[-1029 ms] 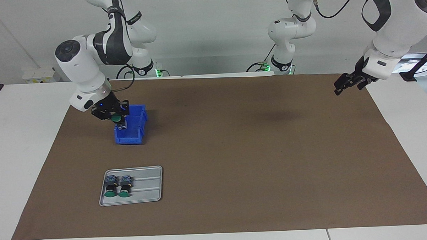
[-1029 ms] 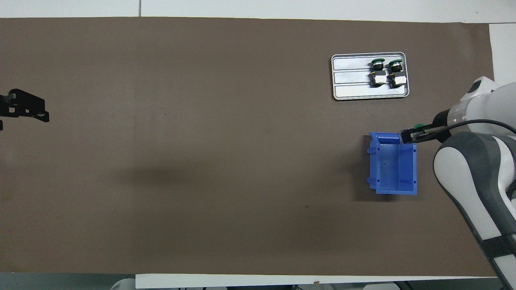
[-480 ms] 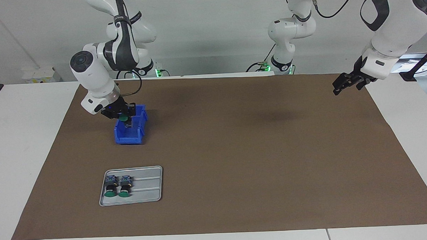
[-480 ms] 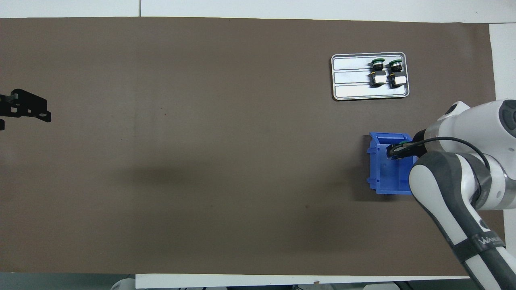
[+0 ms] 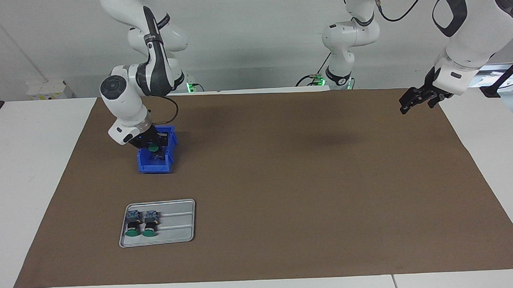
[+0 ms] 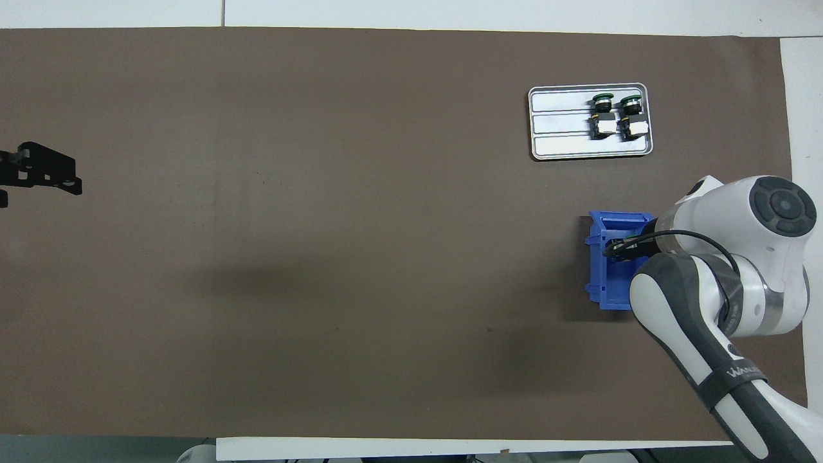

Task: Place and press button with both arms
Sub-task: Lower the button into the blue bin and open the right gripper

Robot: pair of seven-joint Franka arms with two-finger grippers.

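From above, my right arm's white elbow and wrist cover the right-hand edge of the open-topped blue plastic bin (image 6: 603, 270), and I see only a sliver of the right pincer (image 6: 618, 247) poking out from under the wrist. The facing view is clearer: the right pincer (image 5: 153, 146) sits down inside the bin's mouth, clamped on the small push-button with a round flat green cap (image 5: 153, 148). Only the cap shows; the button's body is hidden by the fingers and the bin wall. The right forearm slants steeply down from a raised elbow, wrist tipped toward the bin.

Farther from the robots than that pincer lies the ribbed silver metal tray (image 5: 180, 223) on the brown paper mat (image 5: 309, 189), holding two matching green-capped buttons (image 5: 140, 222) side by side, caps pointing away from the robots.

My left arm waits, its left pincer (image 5: 410, 101) open, hanging over the mat's edge at its own end of the table, well apart from the bin. Overhead, it is cut off at the frame edge.
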